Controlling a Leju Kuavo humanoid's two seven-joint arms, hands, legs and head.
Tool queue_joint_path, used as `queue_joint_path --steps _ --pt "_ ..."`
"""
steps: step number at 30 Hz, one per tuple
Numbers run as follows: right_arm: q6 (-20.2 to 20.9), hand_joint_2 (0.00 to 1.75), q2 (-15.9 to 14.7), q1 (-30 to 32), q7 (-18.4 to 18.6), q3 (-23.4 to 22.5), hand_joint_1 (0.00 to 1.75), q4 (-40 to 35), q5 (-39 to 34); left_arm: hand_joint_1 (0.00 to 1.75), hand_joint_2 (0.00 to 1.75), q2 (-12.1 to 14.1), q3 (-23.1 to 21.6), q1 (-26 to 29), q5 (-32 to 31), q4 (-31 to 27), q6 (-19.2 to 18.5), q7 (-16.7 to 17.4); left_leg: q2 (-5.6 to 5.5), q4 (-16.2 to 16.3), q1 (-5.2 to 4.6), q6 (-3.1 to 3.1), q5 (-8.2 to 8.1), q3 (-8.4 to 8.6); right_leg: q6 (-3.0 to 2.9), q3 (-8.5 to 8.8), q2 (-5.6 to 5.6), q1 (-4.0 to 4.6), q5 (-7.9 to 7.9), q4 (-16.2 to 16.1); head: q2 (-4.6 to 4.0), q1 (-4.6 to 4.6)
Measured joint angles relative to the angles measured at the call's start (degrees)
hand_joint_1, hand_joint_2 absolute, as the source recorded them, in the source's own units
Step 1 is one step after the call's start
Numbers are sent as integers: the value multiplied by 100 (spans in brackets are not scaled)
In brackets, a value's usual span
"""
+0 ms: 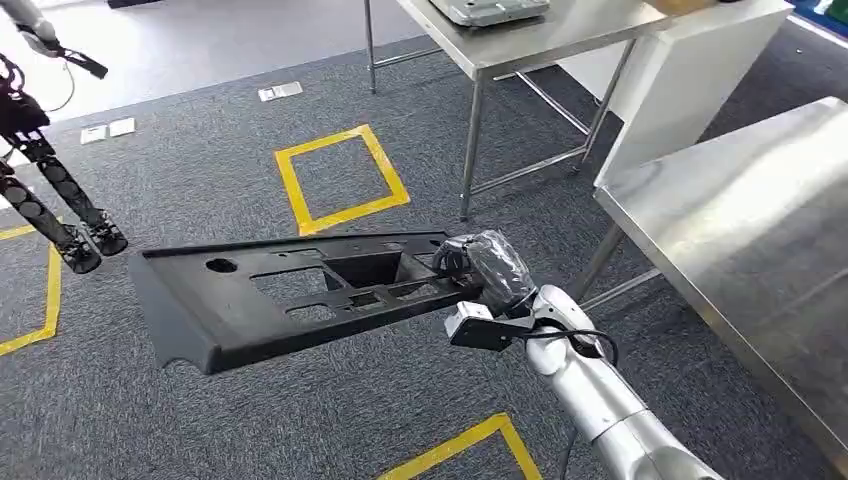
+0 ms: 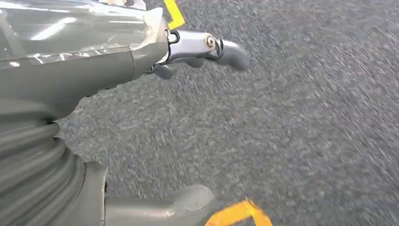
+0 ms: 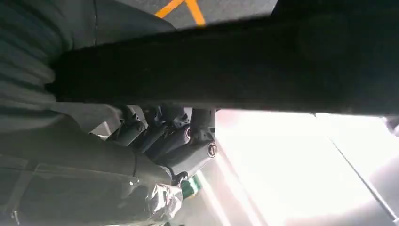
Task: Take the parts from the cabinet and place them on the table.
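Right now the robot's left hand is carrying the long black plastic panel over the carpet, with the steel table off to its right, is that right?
Not quite: it is the right hand that grips the long black panel, as the head view shows. The left hand holds nothing, its fingers over bare carpet in the left wrist view. The rest stands: the panel is above the carpet, with the steel table to the right.

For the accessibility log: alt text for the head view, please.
The robot's right hand holds one end of a long black plastic panel level above grey carpet with yellow tape squares. A steel table stands on the right.
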Motion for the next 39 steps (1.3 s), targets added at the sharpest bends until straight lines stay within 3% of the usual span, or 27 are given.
queue_joint_path --steps 1,2,3,5,7,8,10,11,12,13,16,17,18,19,21,23,24,26,27,28,29,31,32,34,35,37,39 --pt "-4 175 -11 -3 -2 -9 162 0 11 0 175 -11 0 -10 0 -7 -7 -33 91 -5 5 -34 -21 32 -45 9 98 -4 19 -32 0 0" --pt "-9 175 -7 9 -2 -18 162 -4 24 0 175 -9 0 -16 11 -17 -20 -59 -26 52 54 -87 -70 18 -99 66 176 -173 55 -70 0 -11" --pt "-22 175 -20 -10 -7 -31 162 -4 28 0 175 -7 4 -11 24 -20 -31 -83 -356 231 62 -101 -208 -28 -132 65 264 -143 61 -74 0 -13" --pt "-22 175 44 1 -20 -24 162 -2 37 0 175 -9 37 7 77 -20 -46 -109 -710 1113 67 -114 -711 -427 -221 64 410 -137 58 -73 0 -42" --pt "-22 175 59 36 -35 -17 162 2 42 0 175 -9 55 28 85 -20 -52 -114 -762 1796 68 -135 -922 -801 -220 69 604 -129 59 -69 0 -48" --pt "-22 175 52 45 -37 -17 162 9 50 0 175 -7 61 33 85 -20 -52 -120 -761 1757 74 -140 -804 -824 -218 72 696 -133 59 -63 0 -44" --pt "-24 175 55 44 -61 -15 162 22 74 0 175 -2 79 29 83 -20 -52 -140 -787 1000 117 -155 -265 -523 -211 73 874 -150 56 -28 0 -46" --pt "-26 175 59 40 -72 -15 162 28 74 0 175 2 83 27 83 -20 -52 -144 -910 514 157 -165 -6 -306 -188 70 955 -155 40 2 0 -52" --pt "-26 175 59 33 -74 -17 162 31 74 0 175 2 83 36 83 -17 -52 -146 -1240 202 209 -173 57 -189 -160 34 1015 -149 29 32 0 -50" --pt "-26 175 63 26 -74 -17 162 33 81 0 175 -2 83 36 83 -15 -52 -149 -1267 134 204 -162 28 -169 -122 -13 1085 -95 7 96 0 -39" --pt "-33 175 48 37 -81 -28 162 46 96 0 175 -7 85 20 77 -17 -52 -151 -1060 134 108 -42 51 -162 21 -77 1270 -137 83 13 0 -41" --pt "-35 175 28 37 -83 -37 162 44 98 0 175 -20 85 12 76 -17 -55 -151 -972 57 154 38 105 -137 58 -134 1224 -89 69 41 0 -46" --pt "-35 175 22 33 -83 -48 162 46 98 0 175 -17 85 4 77 -17 -57 -153 -920 16 129 85 125 -111 45 -189 834 -102 -9 193 0 -33" --pt "-37 175 18 18 -83 -55 162 46 98 0 175 -15 85 5 76 -17 -57 -153 -849 3 125 131 129 -107 15 -352 628 -95 -167 513 0 5" --pt "-37 175 20 6 -87 -57 162 48 98 0 175 -17 85 20 77 -17 -59 -153 -680 5 103 140 122 -108 -10 -831 539 -104 -515 1453 0 7" --pt "-35 175 4 15 -85 -57 162 74 144 0 175 -15 85 18 74 -17 -57 -153 -525 6 99 141 109 -106 48 -1028 517 -130 -554 1828 0 9" --pt "-33 175 -9 5 -85 -57 162 90 175 0 175 -15 83 15 66 -17 -50 -155 -456 6 99 134 99 -100 94 -917 497 -141 -440 1601 0 7" --pt "-31 175 -26 -39 -85 -59 162 94 212 0 175 -20 83 11 57 -17 -48 -164 -325 8 107 98 74 -76 177 -416 330 -156 -94 653 0 9" --pt "-31 175 -28 -88 -83 -61 162 96 231 0 175 -22 83 11 31 -17 -41 -177 -253 8 92 63 52 -49 172 -135 7 -153 31 146 0 13" --pt "-31 175 -26 -159 -70 -61 162 105 277 0 175 -22 83 12 0 -17 -35 -179 -199 32 38 9 9 -48 123 -54 -106 -55 52 23 0 33" --pt "-33 175 -26 -208 -55 -63 162 116 308 0 175 -24 83 12 -18 -17 -35 -181 -124 7 18 -13 6 -16 56 -70 10 -53 76 22 0 0" --pt "-35 175 -109 -276 -31 -103 162 151 343 0 175 -26 81 -3 -50 -20 -35 -194 16 -37 26 -62 -18 61 20 -92 162 -37 67 21 0 -5" --pt "-37 175 -144 -318 -17 -133 162 162 361 0 175 -33 81 -14 -55 -24 -33 -205 31 -28 38 -111 -49 79 -46 -51 234 -123 91 -18 0 2" --pt "-37 175 -192 -434 15 -168 162 188 369 0 175 -24 79 -11 -63 -24 -33 -221 -546 345 87 -142 -311 -61 -153 -25 367 -195 104 -23 0 -26" --pt "-37 175 -186 -472 18 -166 162 201 369 0 175 -26 79 1 -63 -24 -33 -221 -683 792 87 -148 -566 -272 -198 -24 443 -184 100 -26 0 -43" --pt "-37 175 -190 -484 44 -164 162 229 380 0 175 -24 79 16 -61 -24 -37 -223 -761 1616 86 -168 -882 -715 -199 -22 618 -158 100 -22 0 -50" --pt "-41 175 -238 -496 112 -177 162 282 431 0 175 -24 79 19 -48 -24 -61 -258 -760 1625 89 -164 -674 -817 -198 -14 795 -154 100 -9 0 -50"
